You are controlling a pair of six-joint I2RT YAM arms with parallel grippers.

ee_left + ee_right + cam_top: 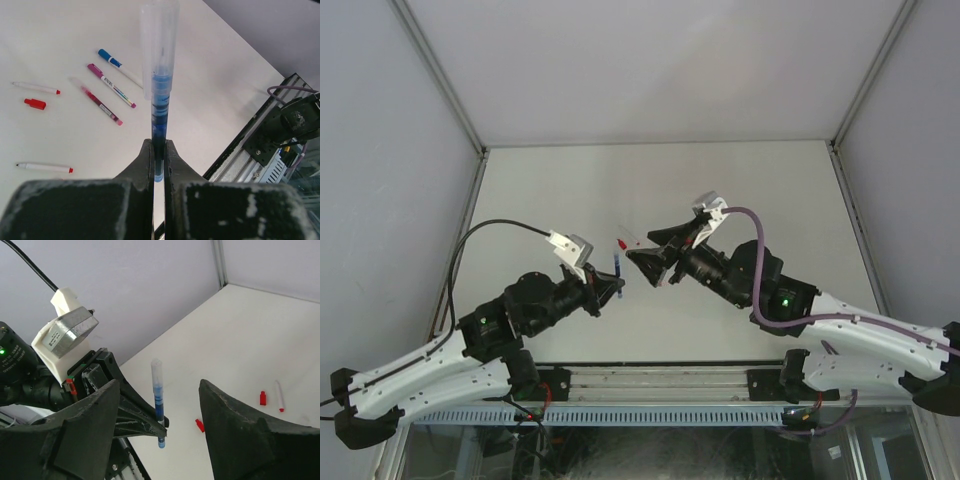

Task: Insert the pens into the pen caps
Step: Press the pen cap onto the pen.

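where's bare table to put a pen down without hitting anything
Widest bare patch: the far half of the table, up to the back wall. Crowded: the middle, where the left gripper holds the blue pen beside the right gripper, with loose pens and a red cap lying close by.

Blue pen upright in my hold, the other pens lying flat.
The blue pen [159, 107] stands vertical, its lower end pinched in my left gripper [159, 150], with a clear cap [159, 35] over its top. Below lie a blue-ended pen [120, 67], a magenta pen [111, 85] and a dark red pen [97, 101] side by side. A white red-tipped pen [37, 88] lies near a loose red cap [35, 104], and a second white red-tipped pen [45, 167] lies apart.
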